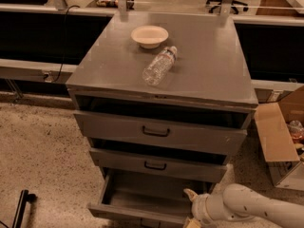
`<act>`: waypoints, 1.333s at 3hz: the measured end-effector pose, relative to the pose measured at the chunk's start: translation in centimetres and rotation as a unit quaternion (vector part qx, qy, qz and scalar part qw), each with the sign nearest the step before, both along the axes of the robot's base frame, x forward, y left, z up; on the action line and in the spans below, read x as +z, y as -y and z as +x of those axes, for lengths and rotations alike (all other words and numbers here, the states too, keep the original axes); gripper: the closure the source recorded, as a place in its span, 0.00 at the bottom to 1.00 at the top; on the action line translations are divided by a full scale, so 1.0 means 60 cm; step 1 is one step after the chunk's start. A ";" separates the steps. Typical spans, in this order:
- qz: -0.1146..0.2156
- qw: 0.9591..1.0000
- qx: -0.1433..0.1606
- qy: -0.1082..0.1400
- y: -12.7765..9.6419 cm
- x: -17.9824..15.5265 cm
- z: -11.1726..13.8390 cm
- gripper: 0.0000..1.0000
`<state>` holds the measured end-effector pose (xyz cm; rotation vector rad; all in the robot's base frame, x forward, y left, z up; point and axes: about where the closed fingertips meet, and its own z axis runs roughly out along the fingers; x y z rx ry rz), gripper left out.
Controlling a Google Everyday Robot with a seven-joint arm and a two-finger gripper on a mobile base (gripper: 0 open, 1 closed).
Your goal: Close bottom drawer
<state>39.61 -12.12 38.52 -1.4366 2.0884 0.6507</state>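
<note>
The grey metal cabinet has three drawers. The bottom drawer is pulled far out at the bottom of the view, its inside open and bare; its front panel is cut off by the frame's lower edge. The middle drawer and the top drawer stand slightly out, each with a dark bar handle. My gripper on its white arm reaches in from the lower right and sits at the right front corner of the bottom drawer, partly cut off by the frame edge.
A cream bowl and a lying clear plastic bottle rest on the cabinet top. An open cardboard box stands on the floor at the right. A dark object lies on the speckled floor at lower left. Dark benches run behind.
</note>
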 end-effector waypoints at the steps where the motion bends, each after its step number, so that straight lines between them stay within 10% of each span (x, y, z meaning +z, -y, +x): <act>1: 0.031 0.999 -0.008 0.007 0.007 -0.100 -0.005 0.18; 4: 0.093 0.992 0.017 0.085 -0.013 -0.270 -0.082 0.87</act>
